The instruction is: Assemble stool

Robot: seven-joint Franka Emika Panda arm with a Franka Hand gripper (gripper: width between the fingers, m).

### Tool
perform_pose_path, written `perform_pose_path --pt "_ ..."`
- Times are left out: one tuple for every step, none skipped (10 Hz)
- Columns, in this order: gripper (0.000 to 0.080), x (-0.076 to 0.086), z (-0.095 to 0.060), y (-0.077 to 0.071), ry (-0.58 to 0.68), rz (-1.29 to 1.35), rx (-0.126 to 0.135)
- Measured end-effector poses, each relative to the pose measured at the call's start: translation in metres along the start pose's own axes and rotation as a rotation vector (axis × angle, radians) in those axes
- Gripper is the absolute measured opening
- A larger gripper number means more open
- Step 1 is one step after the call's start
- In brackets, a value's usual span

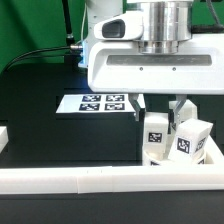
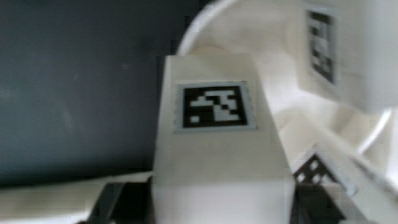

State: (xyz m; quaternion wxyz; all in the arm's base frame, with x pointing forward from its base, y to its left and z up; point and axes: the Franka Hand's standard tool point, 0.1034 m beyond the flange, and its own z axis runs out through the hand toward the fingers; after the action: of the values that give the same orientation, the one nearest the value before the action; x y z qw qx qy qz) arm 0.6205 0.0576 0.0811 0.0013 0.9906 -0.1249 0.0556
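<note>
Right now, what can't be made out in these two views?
- Seat: not identifiable in the exterior view; the wrist view shows only a blurred curved white part.
- Leg lower end: blurred, cut off, wrist view.

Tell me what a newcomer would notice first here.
First, the big white arm filling the top of the exterior view, its claw down over tagged white legs by the front rail. Behind lies the marker board on the black table. In the wrist view, one leg sits between the claw's fingers.
</note>
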Motion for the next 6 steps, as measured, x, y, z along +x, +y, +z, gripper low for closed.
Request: perform_pose_path --pt "0.0335 0.000 0.000 0.002 0.002 0.139 -0.008" --pt "0.0335 0.000 0.000 0.004 0.001 0.244 -0.010" --pt "0.0335 0.000 0.000 0.007 0.001 0.390 -0.009" --pt "0.0335 0.000 0.000 0.010 0.000 0.510 -0.008" --pt "0.0335 0.000 0.000 0.011 -0.002 0.619 -0.010" --pt "0.0335 0.000 0.000 0.012 -0.009 0.715 -0.015"
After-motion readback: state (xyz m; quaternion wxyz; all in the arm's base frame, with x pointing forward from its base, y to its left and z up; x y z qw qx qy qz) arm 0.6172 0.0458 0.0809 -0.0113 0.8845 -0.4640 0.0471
